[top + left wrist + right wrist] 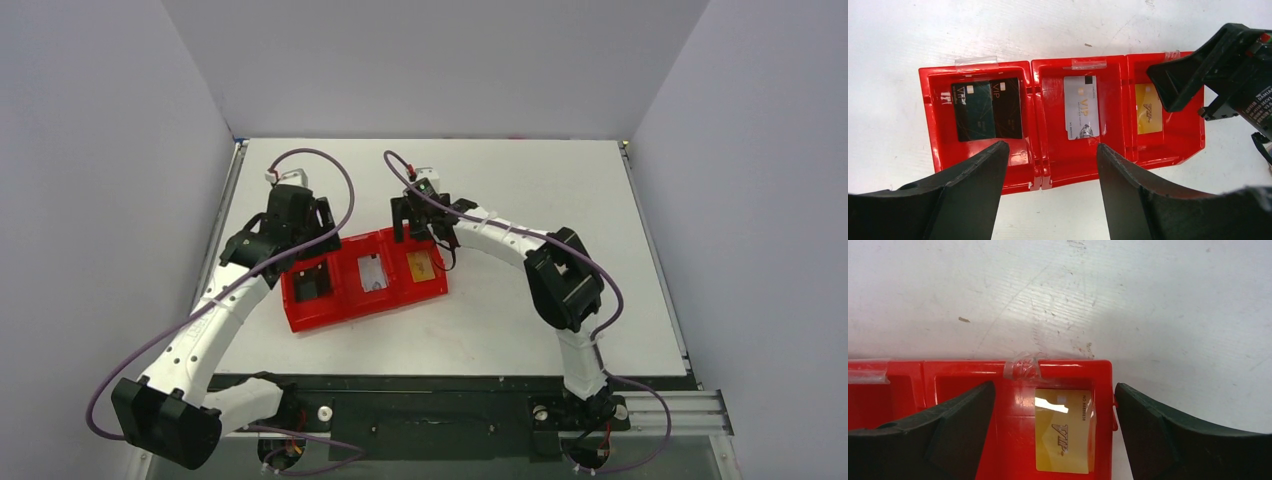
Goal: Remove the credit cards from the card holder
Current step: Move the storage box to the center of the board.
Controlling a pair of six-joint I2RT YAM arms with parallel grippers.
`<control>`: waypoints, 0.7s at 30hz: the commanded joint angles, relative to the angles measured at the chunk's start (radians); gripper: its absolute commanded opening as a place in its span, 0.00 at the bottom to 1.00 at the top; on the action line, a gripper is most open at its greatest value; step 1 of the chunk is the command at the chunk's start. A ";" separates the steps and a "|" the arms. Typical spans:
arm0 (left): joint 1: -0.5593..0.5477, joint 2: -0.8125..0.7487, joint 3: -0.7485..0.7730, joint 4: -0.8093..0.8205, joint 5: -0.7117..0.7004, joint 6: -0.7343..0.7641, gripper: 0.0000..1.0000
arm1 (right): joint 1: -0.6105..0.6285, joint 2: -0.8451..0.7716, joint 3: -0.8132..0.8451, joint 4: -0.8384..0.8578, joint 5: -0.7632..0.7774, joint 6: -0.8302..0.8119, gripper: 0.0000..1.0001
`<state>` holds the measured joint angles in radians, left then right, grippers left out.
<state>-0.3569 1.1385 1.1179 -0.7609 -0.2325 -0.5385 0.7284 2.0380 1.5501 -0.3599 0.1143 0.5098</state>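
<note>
My right end effector (1054, 387) stands apart over the gold credit card (1064, 432), flat in an end compartment of the red tray (903, 374), lower centre. Light, stiff, slick, I judge: pinch its long edges. My left end effector (1052, 146) gapes too.

right wrist: gold card (1064, 435) ends just above the bottom edge, near end visible. red tray (1105, 390) runs off left and bottom, only its far right corner shows. right gripper (1054, 387) is clipped by the bottom edge on both sides. print along the card's side is too small to read.
left wrist: right gripper's black body covers the tray's far right corner and the gold card's top right corner. left gripper (1052, 147) hides parts of the tray's near wall. fine print on pale card (1081, 107) and two dark cards (988, 110) is unreadable.
top: both grippers overlap the tray's far wall. card faces are too small to make out.
</note>
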 commanded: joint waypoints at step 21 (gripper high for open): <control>0.060 -0.075 0.105 -0.115 -0.036 0.003 0.63 | 0.150 0.468 0.726 -0.053 -0.040 0.252 0.85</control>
<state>-0.3058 1.0897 1.1660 -0.8543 -0.2554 -0.5385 0.8677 2.4779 2.1769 -0.4294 0.0807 0.7059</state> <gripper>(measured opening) 0.627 0.848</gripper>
